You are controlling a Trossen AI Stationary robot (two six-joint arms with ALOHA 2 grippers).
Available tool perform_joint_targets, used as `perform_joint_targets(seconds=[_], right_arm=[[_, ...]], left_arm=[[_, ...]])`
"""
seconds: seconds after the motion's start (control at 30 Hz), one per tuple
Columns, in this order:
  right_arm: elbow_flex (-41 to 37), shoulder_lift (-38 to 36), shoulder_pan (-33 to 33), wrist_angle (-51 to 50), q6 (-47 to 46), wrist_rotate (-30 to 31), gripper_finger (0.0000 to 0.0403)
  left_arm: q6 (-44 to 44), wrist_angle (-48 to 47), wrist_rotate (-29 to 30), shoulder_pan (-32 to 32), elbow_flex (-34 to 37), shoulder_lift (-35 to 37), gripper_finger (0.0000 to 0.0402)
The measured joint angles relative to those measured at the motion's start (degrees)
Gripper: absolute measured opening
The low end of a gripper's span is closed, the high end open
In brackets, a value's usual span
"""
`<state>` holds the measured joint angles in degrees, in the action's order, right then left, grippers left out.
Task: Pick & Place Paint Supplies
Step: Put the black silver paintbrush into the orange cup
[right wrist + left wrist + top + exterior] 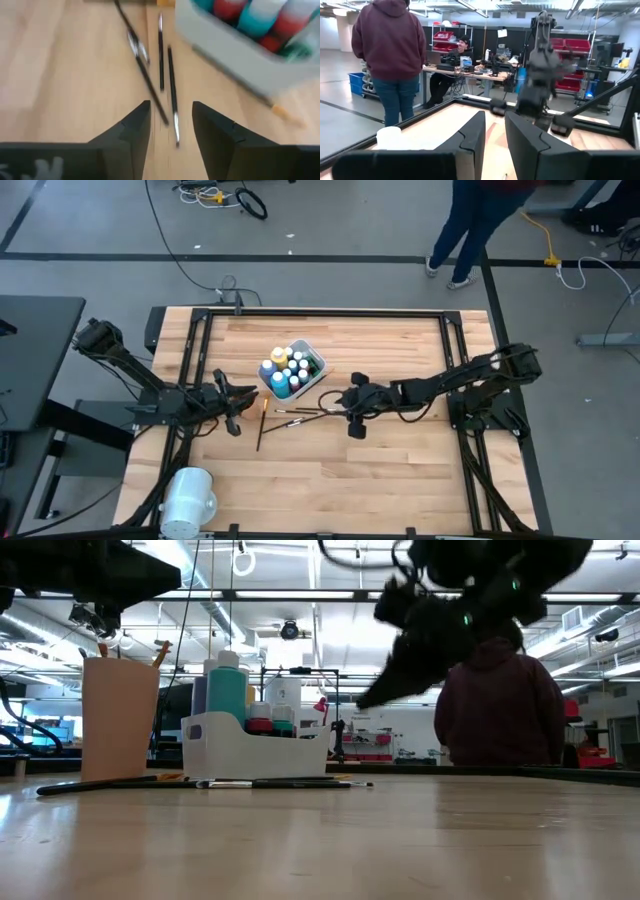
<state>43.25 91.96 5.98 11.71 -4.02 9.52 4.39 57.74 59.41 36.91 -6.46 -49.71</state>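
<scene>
Lying flat beside tub (312, 362), brushes (300, 412) lengthwise across table, right hand (352, 412) above

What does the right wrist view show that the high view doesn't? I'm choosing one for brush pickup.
Only the right wrist view: the right gripper fingers open above loose brushes, nothing between them. Only the high view: the left gripper, the white cylinder and a person beyond the table. Both: the white tub of paint bottles beside the brushes.
</scene>
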Motion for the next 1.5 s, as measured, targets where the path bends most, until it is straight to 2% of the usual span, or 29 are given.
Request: perform_joint_targets(seconds=[0.17, 0.4, 0.5, 0.6, 0.7, 0.83, 1.1, 1.37, 1.5], right_arm=[[-3.30, 5.89, -0.06, 7.17, -0.05, -0.01, 0.0152], [-3.24, 11.38, -1.68, 8.34, 0.09, -0.47, 0.0152], [-3.23, 12.73, -2.99, 10.24, -0.03, -4.29, 0.0152], [-3.18, 13.73, -4.03, 11.67, -0.34, -5.66, 0.0151], [-3.13, 13.73, -4.76, 11.39, -0.56, -6.48, 0.0136], [-3.13, 13.75, -5.34, 11.41, 0.14, -9.46, 0.0097], [-3.07, 13.60, -5.25, 10.02, 3.25, -7.26, 0.0010], [-2.59, 7.88, -4.18, 4.82, 10.48, -8.00, 0.0002], [0.77, 3.08, -2.27, -0.73, 17.73, -4.32, 0.0002]], left_arm=[[-1.03, 0.01, -0.17, -0.01, -0.02, 0.00, 0.0082], [-1.93, -0.01, -0.14, 0.00, -0.02, 0.00, 0.0082], [-2.10, -0.19, -0.17, 0.00, -0.02, 0.00, 0.0082], [-2.12, -0.29, -0.18, 0.00, -0.04, 0.00, 0.0082], [-2.12, -0.29, -0.17, -0.02, -0.04, 0.00, 0.0082], [-2.10, -0.34, -0.17, 0.00, -0.04, 0.00, 0.0082], [-2.61, -0.37, -0.45, -0.01, -0.04, 0.00, 0.0082], [-3.04, 0.20, -2.70, -0.01, -0.66, 0.00, 0.0082], [0.83, 0.08, -4.82, -0.04, -2.80, 0.00, 0.0082]])
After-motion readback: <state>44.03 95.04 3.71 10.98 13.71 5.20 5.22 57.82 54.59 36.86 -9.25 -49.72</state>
